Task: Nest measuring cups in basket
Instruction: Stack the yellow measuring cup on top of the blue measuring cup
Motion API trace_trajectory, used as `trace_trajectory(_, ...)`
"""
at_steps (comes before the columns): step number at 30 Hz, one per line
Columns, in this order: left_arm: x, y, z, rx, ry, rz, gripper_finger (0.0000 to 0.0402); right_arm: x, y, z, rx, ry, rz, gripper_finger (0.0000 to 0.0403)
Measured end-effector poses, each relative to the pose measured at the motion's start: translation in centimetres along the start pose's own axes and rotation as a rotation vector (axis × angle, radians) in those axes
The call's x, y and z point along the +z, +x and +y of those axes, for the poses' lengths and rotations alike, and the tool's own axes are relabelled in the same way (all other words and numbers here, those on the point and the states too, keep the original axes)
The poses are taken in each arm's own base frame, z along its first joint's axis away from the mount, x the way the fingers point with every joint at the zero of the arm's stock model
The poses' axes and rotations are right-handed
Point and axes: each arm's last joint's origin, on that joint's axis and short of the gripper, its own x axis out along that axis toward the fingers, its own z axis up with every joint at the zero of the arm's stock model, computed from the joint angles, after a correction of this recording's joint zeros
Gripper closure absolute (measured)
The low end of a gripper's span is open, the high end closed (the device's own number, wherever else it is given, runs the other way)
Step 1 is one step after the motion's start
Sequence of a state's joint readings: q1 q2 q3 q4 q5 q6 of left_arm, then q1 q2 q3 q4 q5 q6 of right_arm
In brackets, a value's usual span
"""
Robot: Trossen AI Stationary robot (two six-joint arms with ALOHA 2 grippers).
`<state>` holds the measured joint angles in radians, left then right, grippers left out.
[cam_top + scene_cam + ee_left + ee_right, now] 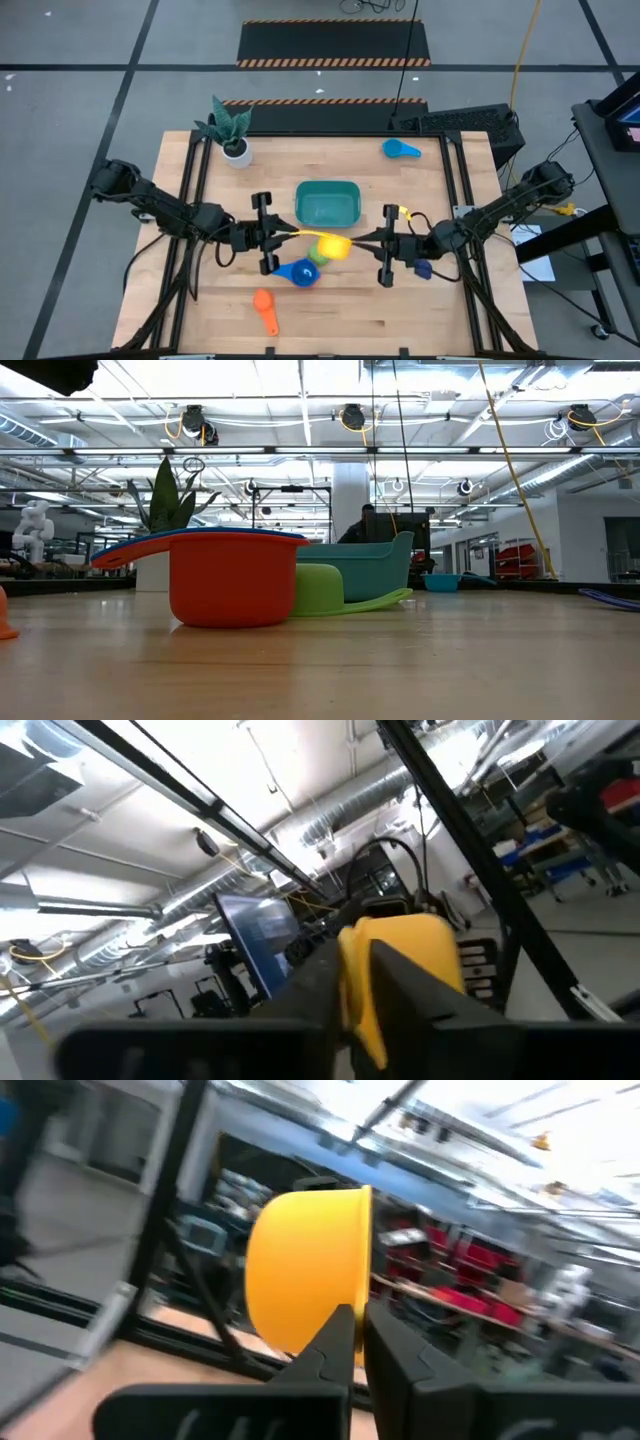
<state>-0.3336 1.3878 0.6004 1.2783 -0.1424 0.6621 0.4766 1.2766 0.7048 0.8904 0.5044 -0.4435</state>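
Currently both arms meet at the table's middle with the yellow cup (333, 246) raised between them, just at 6 o'clock of the basket (327, 203). The right hand (384, 242) is pressed together on the cup's rim or handle. The left hand (272, 236) also pinches it from the other side, though its fingers seem to be loosening.

This looks like a hand-over. To do it well, the left hand should part fully and draw back toward 9 o'clock before the right carries the cup off, so the cup is not twisted between two grips.

Room is tight below: a blue-over-red cup stack (299, 272) and a green cup (318, 251) sit directly underneath, so lift rather than drop. The way to 12 o'clock, over the basket's near rim, looks open. The orange cup (265, 306), light blue cup (400, 149) and plant pot (236, 150) lie well apart.
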Motion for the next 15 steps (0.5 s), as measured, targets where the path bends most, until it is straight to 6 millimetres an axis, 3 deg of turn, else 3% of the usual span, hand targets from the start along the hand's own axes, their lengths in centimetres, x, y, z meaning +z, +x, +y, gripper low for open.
trace_trajectory(8,1.8,-0.6,0.1,0.155,-0.069,0.127,0.0195,2.2,-1.9,0.1,-0.093,-0.071,0.014,0.0402)
trace_trajectory(11,2.7,-1.1,0.6,0.134,-0.105,0.167,0.0171,2.9,-2.9,-0.1,-0.113,-0.070,0.043,0.0402)
trace_trajectory(15,3.5,-1.9,1.6,0.101,-0.196,0.223,0.0175,3.3,-3.9,-0.5,-0.134,-0.065,0.105,0.0402)
